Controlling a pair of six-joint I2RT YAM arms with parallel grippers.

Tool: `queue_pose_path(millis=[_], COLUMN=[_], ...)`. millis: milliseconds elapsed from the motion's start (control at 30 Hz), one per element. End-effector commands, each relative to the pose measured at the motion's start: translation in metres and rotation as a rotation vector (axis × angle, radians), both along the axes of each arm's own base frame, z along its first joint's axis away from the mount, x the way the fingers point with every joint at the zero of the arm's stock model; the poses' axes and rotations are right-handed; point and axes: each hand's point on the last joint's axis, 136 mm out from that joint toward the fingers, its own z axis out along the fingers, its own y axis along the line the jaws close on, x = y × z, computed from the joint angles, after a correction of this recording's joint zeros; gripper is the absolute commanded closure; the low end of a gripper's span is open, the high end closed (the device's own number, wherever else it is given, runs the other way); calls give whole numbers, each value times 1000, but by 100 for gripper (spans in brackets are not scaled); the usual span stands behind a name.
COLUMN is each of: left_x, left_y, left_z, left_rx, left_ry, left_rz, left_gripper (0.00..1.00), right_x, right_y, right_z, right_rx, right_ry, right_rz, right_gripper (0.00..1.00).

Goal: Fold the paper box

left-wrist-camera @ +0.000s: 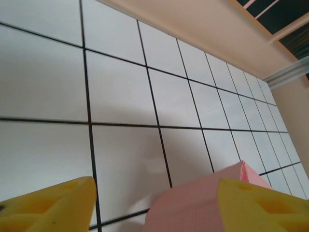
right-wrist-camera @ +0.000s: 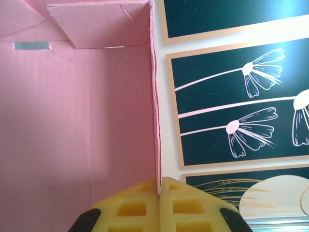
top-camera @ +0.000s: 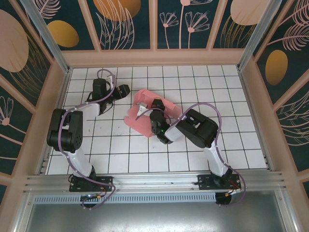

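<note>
**Location.** The paper box (top-camera: 139, 120) is found on the white tiled surface (top-camera: 231, 135), near its middle and slightly left of centre, between the two arms.

**Progress.** The box is judged to be only partly formed. In the top view the pink card is seen as an irregular, raised shape. Panels are splayed towards the far side, the near left and the right, and no closed rectangular body can be made out. In the right wrist view a broad panel (right-wrist-camera: 77, 125) is seen meeting an upright wall at a crease, with a smaller flap turned inward at the far corner. Some creases are therefore taken as already worked. The walls are not seen to be locked together.

**Right gripper.** The right gripper (right-wrist-camera: 158, 189) is clamped on the thin edge of that upright wall. The card is pinched between the yellow fingers with no gap. In the top view this gripper (top-camera: 158, 105) is placed over the middle of the box.

**Left gripper.** The left gripper (top-camera: 124, 90) is placed just beside the far-left part of the box, with its jaws apart. In the left wrist view its fingers (left-wrist-camera: 53, 205) are seen wide. A corner of pink card (left-wrist-camera: 193, 208) lies between them, close to the finger at the right of that view. Nothing is gripped, and whether the card is touched cannot be told.

**Outstanding.** The remaining walls are yet to be raised, the flaps tucked and the box closed.
</note>
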Motion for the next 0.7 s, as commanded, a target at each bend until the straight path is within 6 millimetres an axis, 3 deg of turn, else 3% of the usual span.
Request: queue_pose_path(millis=[0,133,300,500,667], left_x=[-5,-16,-26,-41,-47], left_y=[-18,-28,-28,-38,-45], left_z=[-22,-34,-42,-46,-56], left_rx=[-23,-41,-17,-46,-26], left_ry=[84,109,140,167,184], left_rz=[-112,-202,-224,-285,-310], left_gripper=[37,41,43,53,51], right_x=[0,0,1,3,3], right_y=[-2,-2,0,0,2], right_z=[17,14,12,12,14], right_rx=[62,39,-7,3,3], right_ry=[-22,-27,-59,-45,-49], right_rz=[2,5,12,11,13], right_gripper=[100,100,100,100,100])
